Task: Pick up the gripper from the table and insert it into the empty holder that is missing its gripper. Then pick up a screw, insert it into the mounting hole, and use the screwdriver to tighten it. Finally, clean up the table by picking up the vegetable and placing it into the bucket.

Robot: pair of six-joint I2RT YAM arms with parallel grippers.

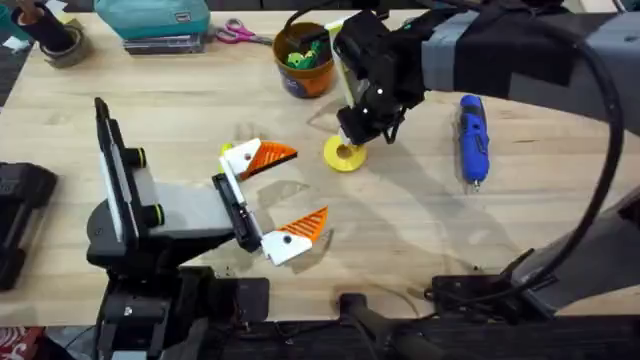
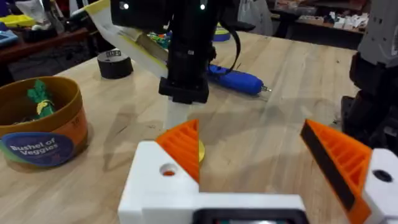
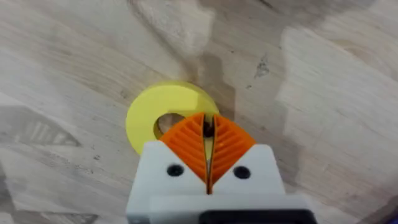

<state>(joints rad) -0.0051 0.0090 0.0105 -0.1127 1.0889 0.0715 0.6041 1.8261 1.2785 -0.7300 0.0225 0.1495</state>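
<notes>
My left gripper (image 1: 312, 182) is held open above the table. Each of its two white holders (image 2: 158, 180) carries an orange ribbed tip (image 2: 183, 146). A mounting hole (image 2: 168, 169) shows in the farther holder. My right gripper (image 3: 208, 124) is shut, with a small dark screw (image 3: 208, 128) pinched between the orange tips, just above a flat yellow ring (image 1: 344, 156). The blue screwdriver (image 1: 472, 136) lies to the right of the ring. The orange bucket (image 1: 303, 62) stands at the back with green and yellow vegetable pieces (image 2: 40, 96) inside.
At the back edge lie pink-handled scissors (image 1: 236, 33), a teal case (image 1: 152, 20) and a black tape roll (image 1: 62, 46). A black block (image 1: 20, 222) sits at the left edge. Bare wood lies between the ring and the screwdriver.
</notes>
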